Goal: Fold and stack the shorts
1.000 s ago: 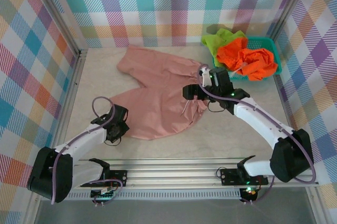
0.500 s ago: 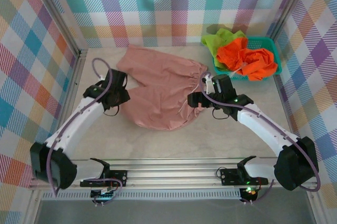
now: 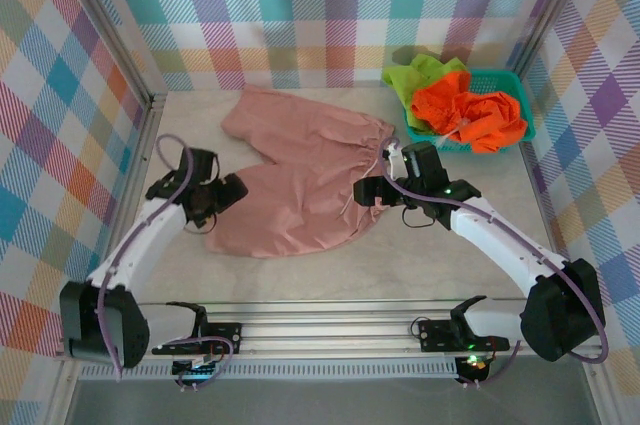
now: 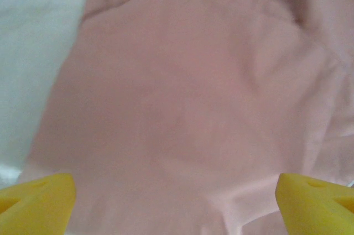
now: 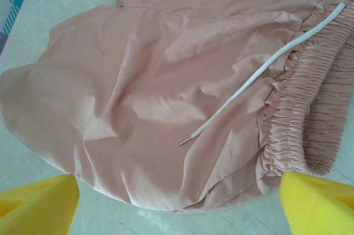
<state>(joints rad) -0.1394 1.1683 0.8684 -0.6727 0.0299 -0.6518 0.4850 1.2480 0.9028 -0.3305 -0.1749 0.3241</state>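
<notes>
Count on the table: three shorts — one pink pair (image 3: 300, 185), one orange pair (image 3: 470, 113), one lime-green pair (image 3: 418, 73) — plus one teal basket (image 3: 498, 74), one white drawstring (image 5: 260, 72), and two grippers, left gripper (image 3: 232, 192) and right gripper (image 3: 368, 191).

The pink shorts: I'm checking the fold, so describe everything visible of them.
Dusty pink shorts of thin, wrinkled soft fabric lie spread on the table, gathered waistband to the right, legs to the left. A white drawstring lies loose across them. The open left claw and right claw sit at opposite edges.
</notes>
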